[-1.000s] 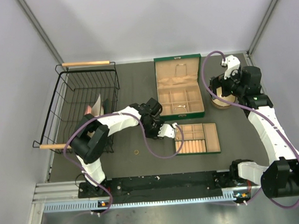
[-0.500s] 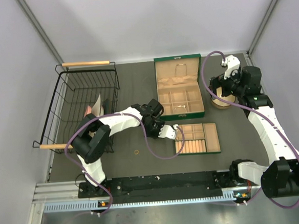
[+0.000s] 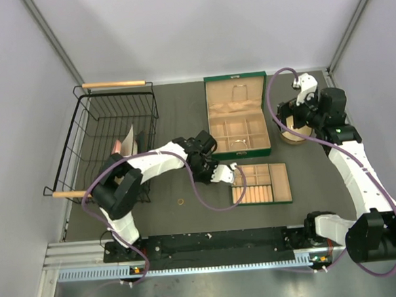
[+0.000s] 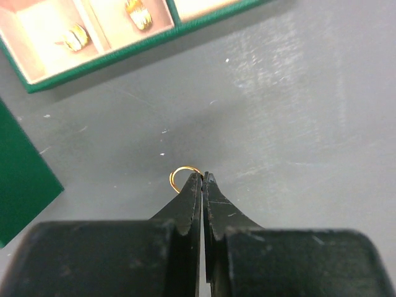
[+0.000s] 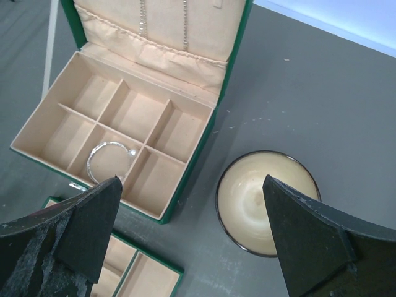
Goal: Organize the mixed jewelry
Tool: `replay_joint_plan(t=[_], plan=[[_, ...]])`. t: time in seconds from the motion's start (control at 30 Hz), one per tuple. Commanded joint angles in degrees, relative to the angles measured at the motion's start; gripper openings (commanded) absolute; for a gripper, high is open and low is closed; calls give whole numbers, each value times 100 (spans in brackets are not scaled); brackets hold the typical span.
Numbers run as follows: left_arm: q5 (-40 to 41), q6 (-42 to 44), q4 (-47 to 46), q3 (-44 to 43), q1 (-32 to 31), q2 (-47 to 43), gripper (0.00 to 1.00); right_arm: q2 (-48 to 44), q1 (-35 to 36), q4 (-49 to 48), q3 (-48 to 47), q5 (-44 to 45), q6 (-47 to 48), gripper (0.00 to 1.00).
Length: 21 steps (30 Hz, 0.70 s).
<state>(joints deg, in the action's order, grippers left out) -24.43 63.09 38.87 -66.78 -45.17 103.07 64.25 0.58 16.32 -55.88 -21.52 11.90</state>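
My left gripper [image 4: 202,177] is shut on a thin gold ring [image 4: 181,176], pinched at the very fingertips just over the grey table. In the top view it [image 3: 212,172] sits by the open green jewelry box [image 3: 236,115], just left of the green compartment tray [image 3: 260,183]. Two small gold pieces [image 4: 77,37] lie in tan compartments at the top left of the left wrist view. Another gold ring [image 3: 181,202] lies loose on the table. My right gripper [image 5: 192,235] is open and empty, above the table between the box [image 5: 124,124] and a round cream dish [image 5: 269,201].
A silver bracelet [image 5: 108,161] lies in one box compartment. A black wire basket [image 3: 109,144] with wooden handles stands at the left. The round dish [image 3: 293,131] sits right of the box. A green box wall [image 4: 18,173] is close on the left gripper's left.
My left gripper has shifted only slightly near the tray's left edge, now shut. The right arm has not moved.
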Motion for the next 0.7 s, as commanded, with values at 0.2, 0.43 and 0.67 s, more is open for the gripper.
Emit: replay_joint_plan(t=[0.2,0.43,0.67], plan=[[-1451,-710,112,-406,-27,-1605,0,-176,-5,258,-178,-2065,-397,98],[-1144,-1202,-450,-309,-237,-2159,0,342,634,1083,-547,-2788,-654,86],[-134,-1264,-995,-125,-686,-2335,0,729,1171,1339,-661,-3271,-996,72]])
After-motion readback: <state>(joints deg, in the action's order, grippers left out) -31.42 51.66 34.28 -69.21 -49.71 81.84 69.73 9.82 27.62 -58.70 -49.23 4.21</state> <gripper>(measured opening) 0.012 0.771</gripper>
